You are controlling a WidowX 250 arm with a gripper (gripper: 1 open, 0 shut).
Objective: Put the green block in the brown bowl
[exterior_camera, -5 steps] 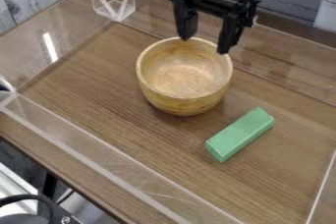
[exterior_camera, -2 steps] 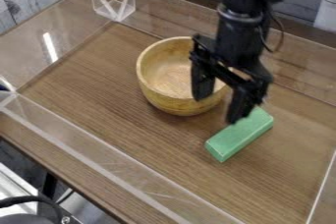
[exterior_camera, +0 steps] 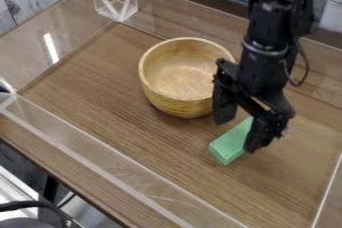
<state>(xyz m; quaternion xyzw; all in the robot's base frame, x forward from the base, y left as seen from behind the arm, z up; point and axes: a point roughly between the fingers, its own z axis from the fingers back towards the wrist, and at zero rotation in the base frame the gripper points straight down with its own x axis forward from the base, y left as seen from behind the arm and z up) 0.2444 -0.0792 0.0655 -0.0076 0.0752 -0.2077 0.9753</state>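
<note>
The table (exterior_camera: pixel 94 122), a brown wood-grain top, fills most of the frame, fenced by a clear wall (exterior_camera: pixel 120 187) along its lower left edge.

The arm (exterior_camera: pixel 281 22), black, drops from the upper right to right of center. A second ago it stood at top center behind the bowl; it has since swung right and down toward the lower right.

The bowl (exterior_camera: pixel 171 97), round, light-tan wood with thick walls and a pale grained inside, sits just above center. It holds nothing. It has not moved.

The gripper (exterior_camera: pixel 250 124) points down with its jaws spread wide, holding nothing. One finger (exterior_camera: pixel 222 100) hangs in front of the bowl's right wall; the other (exterior_camera: pixel 274 130) hangs over the block's upper end. Whether either touches the block I cannot tell.

The block (exterior_camera: pixel 229 146) is a flat, matte mint-green bar lying on the table at lower right of center, just right of the bowl and outside it, its long axis running from lower left to upper right. Its upper half is hidden behind the gripper. It lies where it lay before.
</note>
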